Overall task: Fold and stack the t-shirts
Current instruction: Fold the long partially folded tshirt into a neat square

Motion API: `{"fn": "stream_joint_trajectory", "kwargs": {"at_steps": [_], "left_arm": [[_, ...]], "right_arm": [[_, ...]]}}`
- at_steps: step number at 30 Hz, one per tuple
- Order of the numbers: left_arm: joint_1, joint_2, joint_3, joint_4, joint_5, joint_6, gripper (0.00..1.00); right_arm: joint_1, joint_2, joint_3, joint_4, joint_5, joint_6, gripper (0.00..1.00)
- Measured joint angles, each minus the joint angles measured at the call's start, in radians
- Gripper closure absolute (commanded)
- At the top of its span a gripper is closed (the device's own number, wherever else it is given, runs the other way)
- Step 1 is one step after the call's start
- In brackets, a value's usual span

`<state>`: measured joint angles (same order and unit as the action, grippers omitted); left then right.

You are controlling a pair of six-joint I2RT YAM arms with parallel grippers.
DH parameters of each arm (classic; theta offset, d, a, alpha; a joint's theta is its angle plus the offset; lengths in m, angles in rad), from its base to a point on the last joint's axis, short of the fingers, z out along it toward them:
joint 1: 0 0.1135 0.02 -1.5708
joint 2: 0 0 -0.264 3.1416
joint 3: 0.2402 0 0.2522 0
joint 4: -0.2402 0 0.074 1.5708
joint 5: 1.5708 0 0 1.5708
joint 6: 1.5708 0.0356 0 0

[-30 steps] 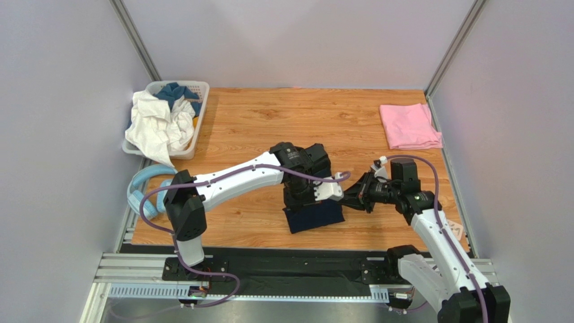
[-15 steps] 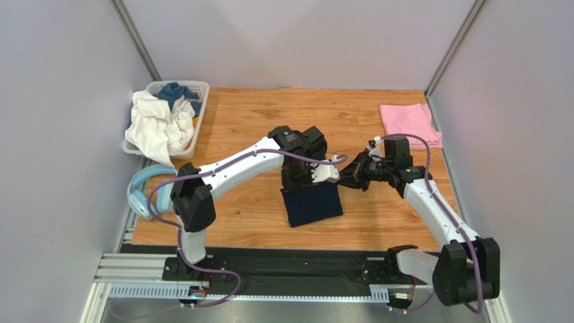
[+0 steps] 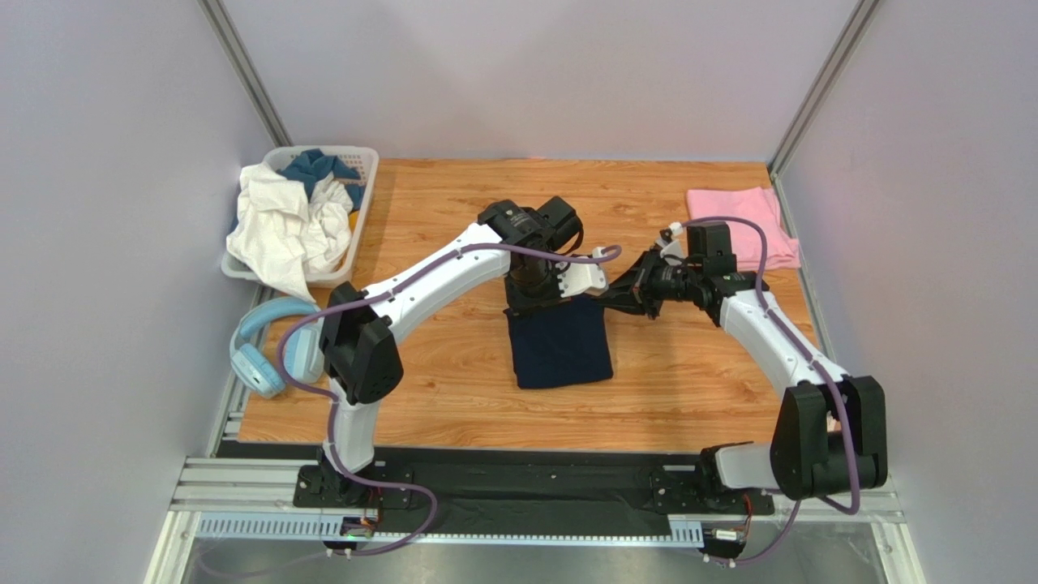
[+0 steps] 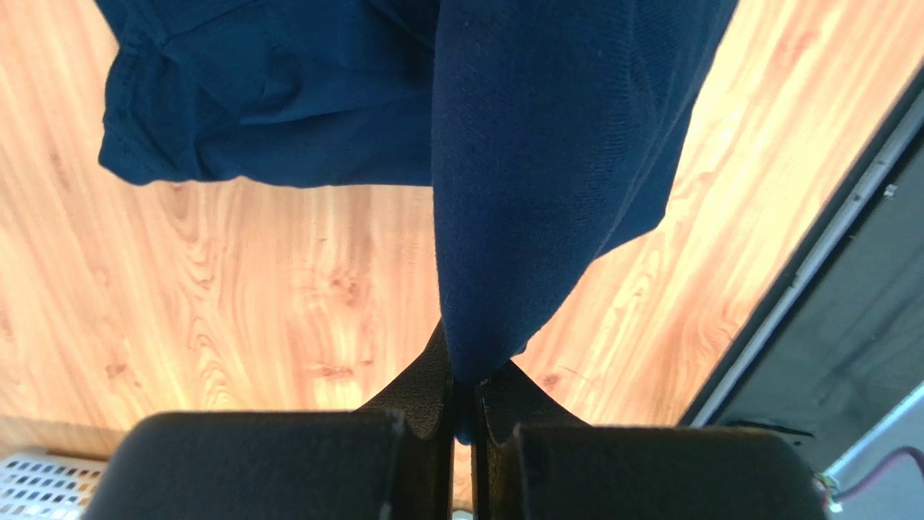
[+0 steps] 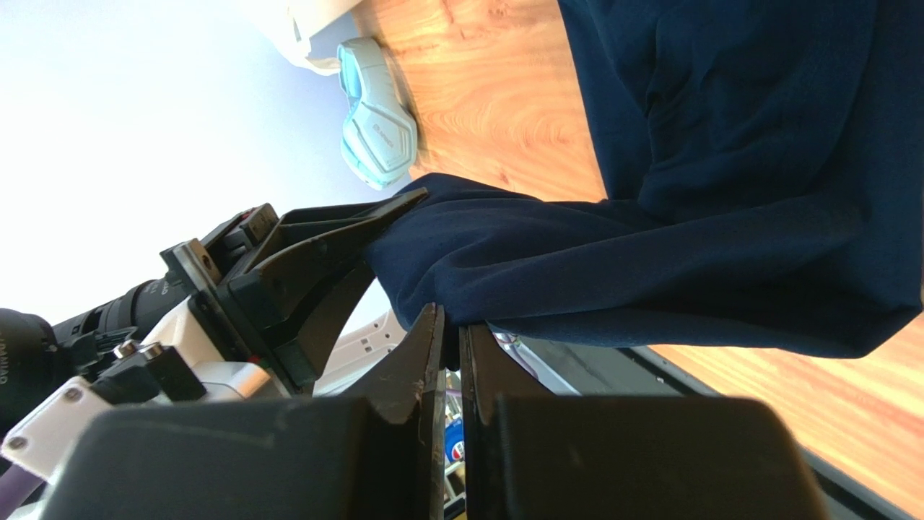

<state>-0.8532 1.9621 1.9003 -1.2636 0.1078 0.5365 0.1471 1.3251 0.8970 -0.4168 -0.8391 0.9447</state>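
Pinching the far edge of the navy shirt (image 3: 561, 347), left gripper (image 4: 464, 379) and right gripper (image 5: 447, 325) both clamp cloth; it sits in the middle of the table (image 3: 451, 219), long axis far-to-near, pink shirt (image 3: 741, 225) far right.

A light-brown wood-grain table (image 3: 451, 377) fills the middle of the top view. At its upper left, a white plastic slotted basket (image 3: 363, 183) overhangs the left edge, heaped with crumpled white cloth (image 3: 283, 231) and blue cloth (image 3: 319, 166). A folded light pink t-shirt (image 3: 738, 228) lies flat at the upper right corner. The dark navy cloth t-shirt (image 3: 561, 347) rests near the centre, its upper edge raised off the wood. Light-blue plastic headphones (image 3: 258, 353) sit at the left edge.
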Motion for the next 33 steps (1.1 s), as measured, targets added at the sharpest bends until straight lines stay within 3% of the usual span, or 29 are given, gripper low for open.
{"fn": "stream_joint_trajectory", "kwargs": {"at_steps": [21, 33], "left_arm": [[0.119, 0.288, 0.252, 0.018, -0.043, 0.057, 1.00], [0.167, 0.295, 0.328, 0.034, -0.077, 0.080, 1.00]], "right_arm": [[-0.021, 0.368, 0.217, 0.100, -0.016, -0.008, 1.00], [-0.039, 0.393, 0.278, 0.110, -0.039, -0.007, 1.00]]}}
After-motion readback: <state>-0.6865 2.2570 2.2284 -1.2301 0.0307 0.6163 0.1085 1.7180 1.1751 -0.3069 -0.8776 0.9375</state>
